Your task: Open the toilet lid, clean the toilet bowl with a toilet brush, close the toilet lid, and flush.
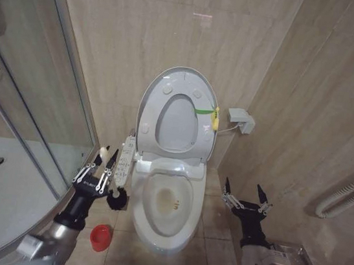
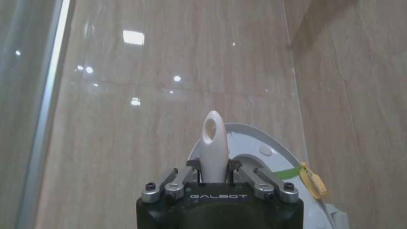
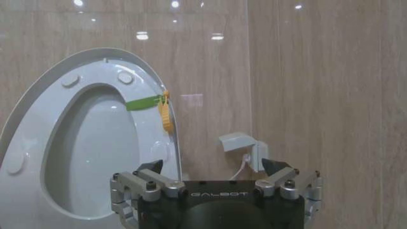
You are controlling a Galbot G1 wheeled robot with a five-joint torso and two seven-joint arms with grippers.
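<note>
Toilet lid (image 1: 185,81) already up against the wall, seat raised with it. Toilet brush (image 1: 111,192) lifted from red holder (image 1: 101,237), clamped in left gripper (image 1: 98,169) beside stained toilet bowl (image 1: 166,204). Right gripper (image 1: 245,197) idle, fingers apart. Scrubbing, closing, flushing left.

Left tool (image 1: 103,160) raised with fingers clamped together; right tool (image 1: 246,192) raised, fingers spread apart.

Tiled floor (image 1: 216,232): toilet bowl (image 1: 166,226), red cup (image 1: 101,237).
</note>
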